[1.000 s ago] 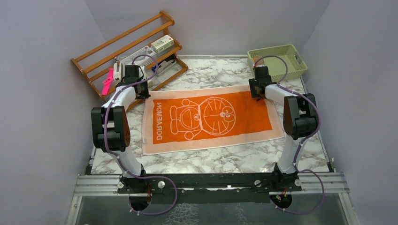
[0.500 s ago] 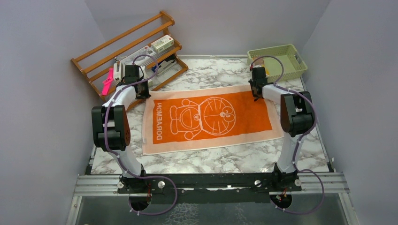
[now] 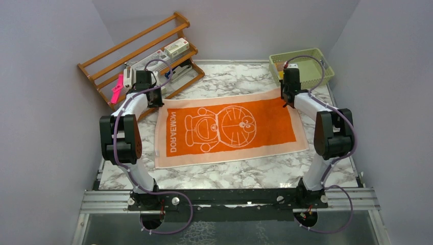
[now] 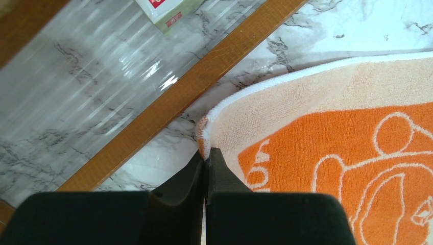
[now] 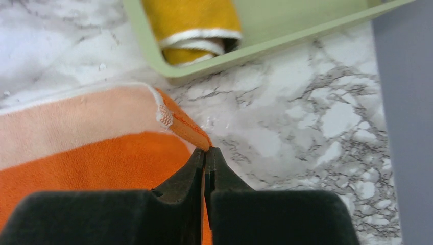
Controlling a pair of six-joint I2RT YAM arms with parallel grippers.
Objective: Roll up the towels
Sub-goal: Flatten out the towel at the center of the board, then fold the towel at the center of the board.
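— What are the jaws doing?
— Both pairs are pressed together. The left gripper [image 4: 205, 162] pinches the far left corner of the orange Doraemon towel [image 3: 230, 127]. The right gripper [image 5: 205, 159] pinches its far right corner, which is turned up a little.
— And the towel itself?
— Spread flat on the marble table [image 3: 230, 176], between the arms. The yellow towel [image 5: 191, 20] lies rolled in the green basket [image 5: 286, 40], just beyond that right corner. A wooden rack [image 3: 138, 56] sits at the far left.

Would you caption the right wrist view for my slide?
Right end effector pinching orange-and-peach cloth towel corner beside pale green plastic basket.
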